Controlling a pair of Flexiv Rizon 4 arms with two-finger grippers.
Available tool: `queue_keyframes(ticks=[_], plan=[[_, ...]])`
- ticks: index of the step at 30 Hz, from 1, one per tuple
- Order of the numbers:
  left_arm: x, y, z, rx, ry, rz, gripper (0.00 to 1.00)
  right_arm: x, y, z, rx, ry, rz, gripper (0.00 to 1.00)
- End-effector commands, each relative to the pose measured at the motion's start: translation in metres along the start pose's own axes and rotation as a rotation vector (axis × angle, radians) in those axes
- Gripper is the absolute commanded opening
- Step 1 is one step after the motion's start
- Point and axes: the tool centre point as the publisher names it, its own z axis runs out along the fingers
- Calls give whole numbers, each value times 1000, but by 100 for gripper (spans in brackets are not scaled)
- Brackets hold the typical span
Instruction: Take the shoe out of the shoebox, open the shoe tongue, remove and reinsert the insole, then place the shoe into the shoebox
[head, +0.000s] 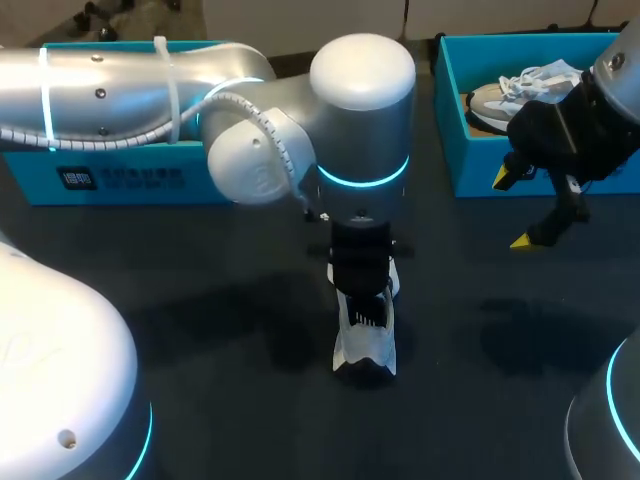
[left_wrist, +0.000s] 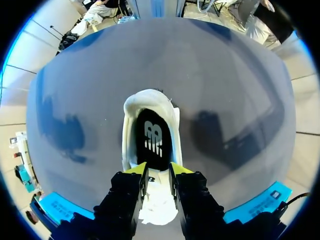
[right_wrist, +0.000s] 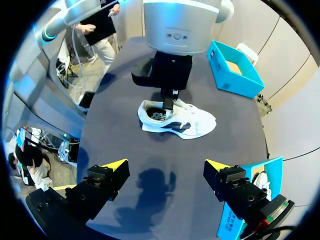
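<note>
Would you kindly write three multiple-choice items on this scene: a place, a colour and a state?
1. Where is the white shoe below the left gripper? A in a box; B on the table; C in the air.
2. What colour is its insole? A black; B red; C yellow.
3. How is the right gripper? A open, empty; B shut on a lace; C shut on a box.
Key: 1 B, it rests on the dark table; 2 A, black shows inside the shoe; 3 A, its fingers stand wide apart with nothing between.
</note>
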Motion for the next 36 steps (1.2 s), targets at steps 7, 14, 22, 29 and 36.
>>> queue_keyframes(ticks=[7, 14, 22, 29, 36], plan=[[2, 9, -3, -19, -18, -10, 25, -2, 1, 1, 4, 4, 1, 100], [-3, 22, 7, -26, 3, -20, 25, -2, 1, 1, 4, 4, 1, 100], [-3, 6, 19, 18, 20, -37, 25, -2, 1, 1, 4, 4, 1, 100], [5, 3, -11, 21, 9, -140, 36, -2, 1, 1, 4, 4, 1, 100], [17, 3, -33, 7, 6, -275, 46, -2, 1, 1, 4, 4, 1, 100]])
